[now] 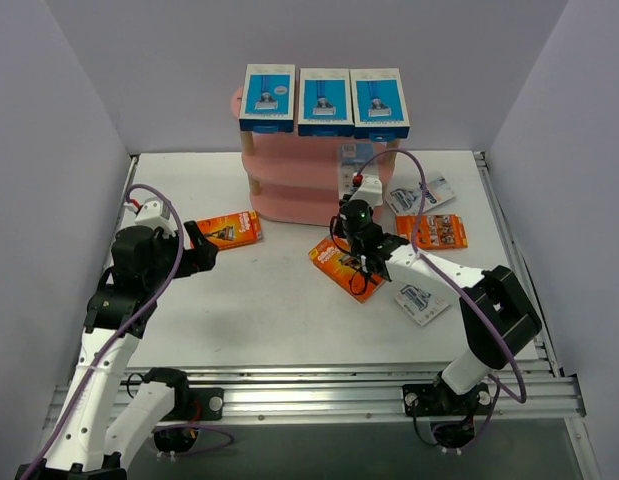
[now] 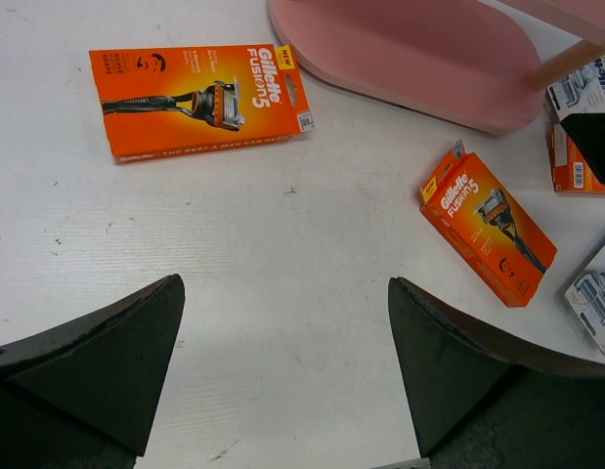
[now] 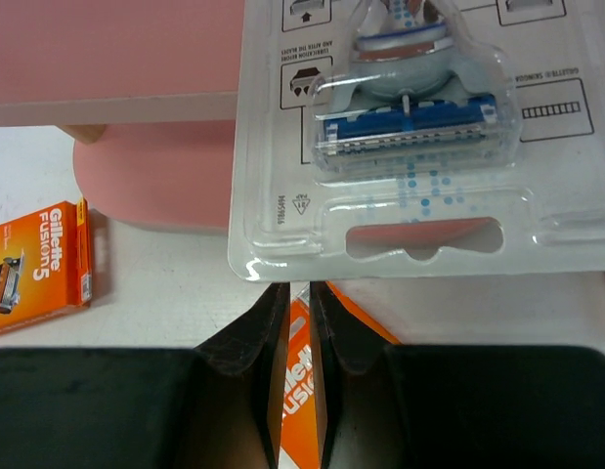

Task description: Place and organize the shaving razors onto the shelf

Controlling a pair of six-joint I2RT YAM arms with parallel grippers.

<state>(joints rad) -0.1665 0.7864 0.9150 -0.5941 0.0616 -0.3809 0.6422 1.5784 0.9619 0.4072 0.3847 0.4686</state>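
Observation:
The pink shelf [image 1: 289, 195] stands at the back centre with three blue-and-white boxes [image 1: 324, 100] in a row on its top board. My right gripper [image 1: 357, 190] is slightly open just short of the bottom edge of a clear grey blister pack [image 3: 419, 137] that is upright in front of the shelf's right end [image 3: 116, 49]. My left gripper [image 1: 207, 255] is open and empty above the table [image 2: 284, 283]. Orange cards lie at the left [image 2: 199, 98], centre [image 2: 488, 234] and right [image 1: 432, 232]. Two more grey blister packs lie at the right [image 1: 421, 193] and near right [image 1: 421, 300].
Grey walls close in the table on the left, back and right. A metal rail [image 1: 319, 385] runs along the near edge by the arm bases. The centre orange card [image 3: 297, 391] lies right under my right fingers.

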